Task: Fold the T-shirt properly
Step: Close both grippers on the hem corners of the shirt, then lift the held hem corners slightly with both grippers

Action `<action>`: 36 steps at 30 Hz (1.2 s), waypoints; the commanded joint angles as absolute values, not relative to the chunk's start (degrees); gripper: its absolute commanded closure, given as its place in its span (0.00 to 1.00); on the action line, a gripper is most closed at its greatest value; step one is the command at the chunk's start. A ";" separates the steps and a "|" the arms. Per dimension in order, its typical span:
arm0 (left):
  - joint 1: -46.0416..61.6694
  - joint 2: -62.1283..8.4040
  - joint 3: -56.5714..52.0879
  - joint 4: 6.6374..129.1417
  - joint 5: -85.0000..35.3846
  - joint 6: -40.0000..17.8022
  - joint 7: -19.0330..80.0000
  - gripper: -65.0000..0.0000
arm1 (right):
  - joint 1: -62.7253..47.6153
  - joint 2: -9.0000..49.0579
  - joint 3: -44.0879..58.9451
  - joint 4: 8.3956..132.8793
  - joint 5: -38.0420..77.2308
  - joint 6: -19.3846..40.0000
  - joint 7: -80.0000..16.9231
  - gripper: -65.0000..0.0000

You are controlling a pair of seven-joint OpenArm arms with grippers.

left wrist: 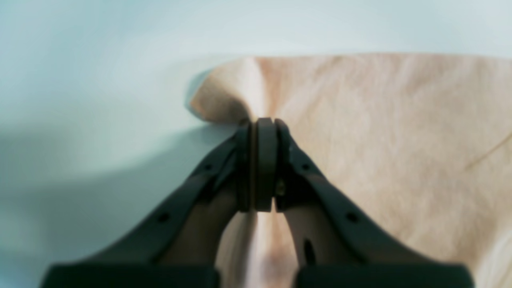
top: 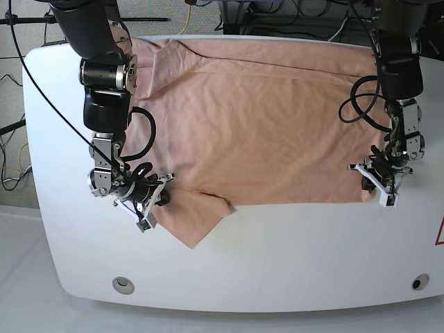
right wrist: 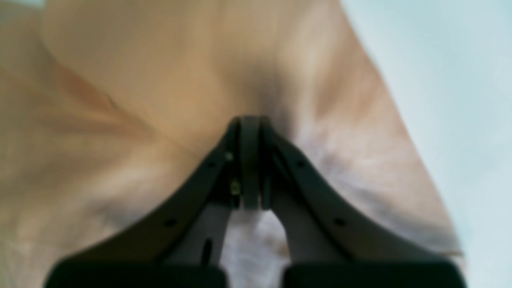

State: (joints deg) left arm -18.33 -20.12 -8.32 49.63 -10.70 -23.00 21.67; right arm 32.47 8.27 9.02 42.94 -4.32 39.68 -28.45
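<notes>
The salmon-pink T-shirt [top: 257,125] lies spread across the white table [top: 291,257], slightly wrinkled, with a pointed flap [top: 198,222] sticking out toward the front edge. My left gripper [top: 374,184] sits at the shirt's front right corner. In the left wrist view this gripper [left wrist: 264,122] is shut on a pinched corner of the T-shirt [left wrist: 380,140]. My right gripper [top: 156,201] is at the front left edge, beside the flap. The right wrist view shows it [right wrist: 250,120] shut on a bunched fold of the T-shirt [right wrist: 140,80].
Cables [top: 208,10] and stands crowd the space behind the table's far edge. Bare white tabletop runs along the front, with two small round fittings [top: 123,283] near the front corners. Both wrist views are blurred.
</notes>
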 commanded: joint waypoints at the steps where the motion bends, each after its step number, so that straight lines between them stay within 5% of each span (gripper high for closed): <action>1: -19.37 -21.37 -8.57 52.06 -10.78 -23.36 21.67 1.00 | 34.36 8.73 9.30 47.64 -3.72 40.00 -29.44 1.00; 7: -19.12 -21.55 -8.89 51.74 -10.48 -23.09 22.02 1.00 | 35.22 10.29 10.54 51.92 -4.44 40.00 -33.42 0.99; 17: -19.84 -21.64 -8.74 50.82 -10.18 -23.07 21.62 0.99 | 40.15 13.24 11.58 41.34 -5.35 39.76 -27.80 0.64; 27: -19.67 -21.77 -8.91 51.50 -10.41 -23.29 21.56 0.99 | 41.48 13.66 10.71 28.64 -5.46 35.50 -13.09 0.66; 36: -19.39 -21.72 -8.76 51.34 -10.19 -22.97 21.61 0.99 | 39.56 12.75 10.74 29.24 -3.22 37.90 -11.45 0.52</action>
State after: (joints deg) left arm -18.09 -20.67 -8.54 50.26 -9.91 -23.11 22.65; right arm 37.91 12.69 10.57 27.33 -4.47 37.50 -12.62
